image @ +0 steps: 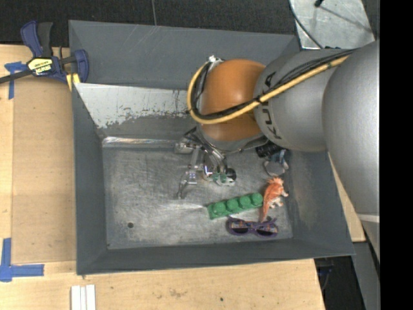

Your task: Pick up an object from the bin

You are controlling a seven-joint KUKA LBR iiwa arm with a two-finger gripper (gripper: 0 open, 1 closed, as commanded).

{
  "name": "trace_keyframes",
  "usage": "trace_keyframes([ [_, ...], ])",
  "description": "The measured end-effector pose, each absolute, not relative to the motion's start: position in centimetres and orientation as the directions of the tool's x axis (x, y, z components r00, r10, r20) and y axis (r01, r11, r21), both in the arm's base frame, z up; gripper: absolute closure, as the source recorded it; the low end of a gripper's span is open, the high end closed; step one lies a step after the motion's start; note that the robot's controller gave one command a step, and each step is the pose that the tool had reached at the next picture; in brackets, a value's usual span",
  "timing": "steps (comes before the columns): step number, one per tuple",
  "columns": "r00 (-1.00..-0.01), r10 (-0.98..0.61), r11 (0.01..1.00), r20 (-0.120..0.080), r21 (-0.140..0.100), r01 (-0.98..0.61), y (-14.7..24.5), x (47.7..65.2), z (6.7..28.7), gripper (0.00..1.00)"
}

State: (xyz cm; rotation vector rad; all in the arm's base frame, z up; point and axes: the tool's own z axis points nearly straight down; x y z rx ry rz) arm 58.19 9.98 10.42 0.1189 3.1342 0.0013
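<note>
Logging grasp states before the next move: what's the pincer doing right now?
Pincer: open or closed cannot be told; it is over the bin floor, up and left of the green studded brick.

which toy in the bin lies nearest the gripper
The green studded block, just below and right of the gripper; the orange animal figure and the purple sunglasses lie farther right.

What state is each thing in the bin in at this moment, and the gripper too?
gripper: low in the bin, over bare floor, apart from the toys.
green brick: lying flat on the floor, free.
orange toy animal: at the brick's right end; whether it touches the brick is unclear.
purple sunglasses: lying by the front wall, just in front of the brick.
</note>
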Motion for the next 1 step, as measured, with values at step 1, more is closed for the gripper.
trace_keyframes([
  [1,-0.999,0.054,0.999,-0.003,0.001,0.054,6.98,59.34,11.61,0.00],
])
